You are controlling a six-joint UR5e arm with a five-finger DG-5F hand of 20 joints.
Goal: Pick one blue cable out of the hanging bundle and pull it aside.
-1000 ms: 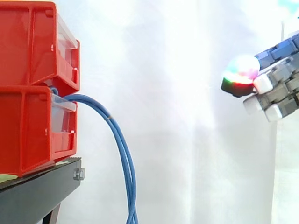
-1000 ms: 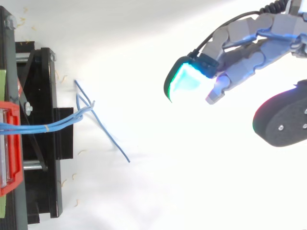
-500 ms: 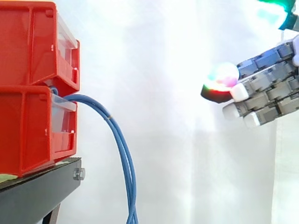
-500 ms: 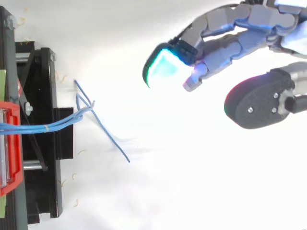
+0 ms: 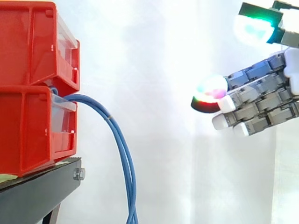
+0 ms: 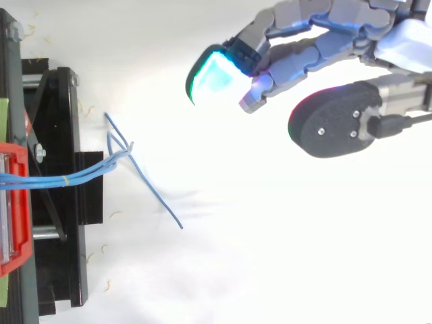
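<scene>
A bundle of thin blue cables (image 5: pixel 119 149) comes out between the two stacked red bins (image 5: pixel 32 84) and hangs down past the black stand. From above, the blue cables (image 6: pixel 81 174) leave the bin and their loose ends splay out on the white floor. My hand (image 5: pixel 261 102) is at the right, well clear of the bundle, with fingers stretched toward the bins and the thumb held apart. In the top view the hand (image 6: pixel 324 47) is at the upper right, open and holding nothing.
The red bins rest on a black stand (image 5: pixel 42 189) at the left; its frame (image 6: pixel 57 182) shows from above. A white curtain fills the background. Open space lies between the hand and the cables.
The hand has moved left toward the cables, and its thumb has come further into both views. The cables have not moved.
</scene>
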